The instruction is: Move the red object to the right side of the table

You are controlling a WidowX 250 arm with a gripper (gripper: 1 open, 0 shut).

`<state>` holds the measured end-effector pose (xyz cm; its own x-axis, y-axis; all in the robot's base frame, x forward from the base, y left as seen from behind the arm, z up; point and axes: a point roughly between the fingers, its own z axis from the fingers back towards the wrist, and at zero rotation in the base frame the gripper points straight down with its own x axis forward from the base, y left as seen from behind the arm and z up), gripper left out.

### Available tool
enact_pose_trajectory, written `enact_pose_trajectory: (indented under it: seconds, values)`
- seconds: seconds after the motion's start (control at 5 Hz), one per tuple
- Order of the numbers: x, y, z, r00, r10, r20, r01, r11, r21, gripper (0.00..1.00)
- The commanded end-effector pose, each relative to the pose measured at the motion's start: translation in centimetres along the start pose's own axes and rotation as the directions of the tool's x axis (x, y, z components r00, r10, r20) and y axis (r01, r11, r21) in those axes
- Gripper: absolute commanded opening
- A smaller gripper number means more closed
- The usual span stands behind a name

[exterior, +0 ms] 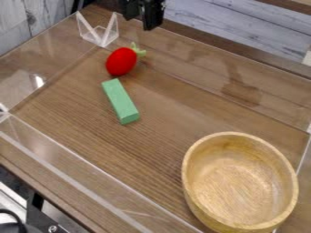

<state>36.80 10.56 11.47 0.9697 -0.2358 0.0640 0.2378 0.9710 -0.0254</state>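
Approaching red object (120,61) on worktop (206,100), gripper (148,22) hovering just above, apart. Jaws state: cannot tell. Probably needing descent, then closing.

Black gripper (148,15) cut off by top edge, arm unseen; jaws dark, blurred, spread unreadable. Round light wooden bowl (239,180) clipped at bottom edge. Brown wood-grain surface (206,100) runs off frame.

A lab-style test bench: wood-grain table (231,91) fenced by low clear acrylic walls (36,86).
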Motion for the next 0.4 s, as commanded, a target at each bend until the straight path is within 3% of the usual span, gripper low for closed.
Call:
enact_pose_trajectory:
  seconds: [0.0,0.2]
  values:
    - [-0.2,1.4,0.5,1.0,0.013,0.021,-0.014,0.999,0.031,1.0]
    - [-0.5,2.5,-0.7,1.0,0.023,0.003,-0.023,0.999,0.036,1.0]
